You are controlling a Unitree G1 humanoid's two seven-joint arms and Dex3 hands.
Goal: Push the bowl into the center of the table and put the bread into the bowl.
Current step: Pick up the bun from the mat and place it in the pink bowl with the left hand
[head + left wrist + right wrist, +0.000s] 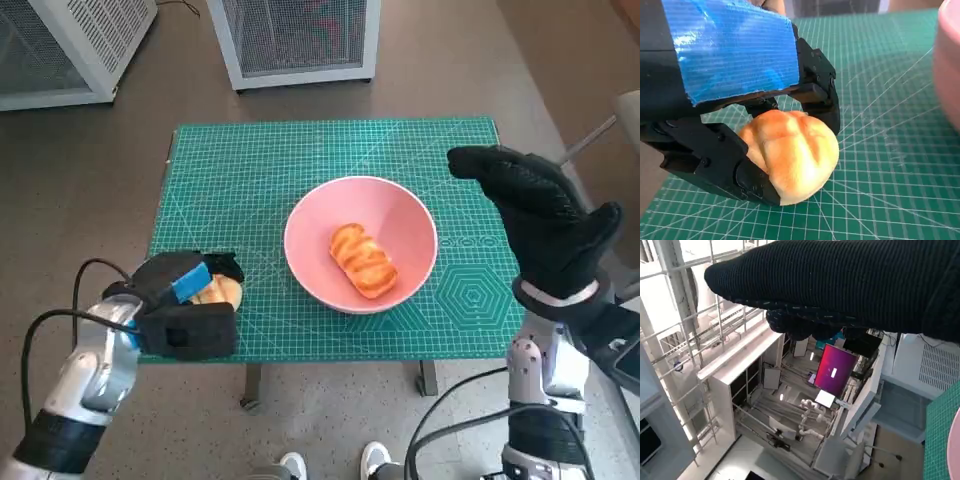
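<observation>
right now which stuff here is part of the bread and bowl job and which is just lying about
Part of the job:
- pink bowl, mid-table
- bread in the bowl
- second bread, gripped by the left hand

Just there:
- green cutting mat
- white mesh cabinets
- right hand, raised, holding nothing

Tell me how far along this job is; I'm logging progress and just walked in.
Done, it seems: the pink round bowl sits near the middle of the green cutting mat, with one golden glazed bread roll inside it. In hand: the left hand grips a second pale golden bun resting on the mat's near left corner. Left: lifting that bun into the bowl. The gloved right hand hovers empty.
</observation>
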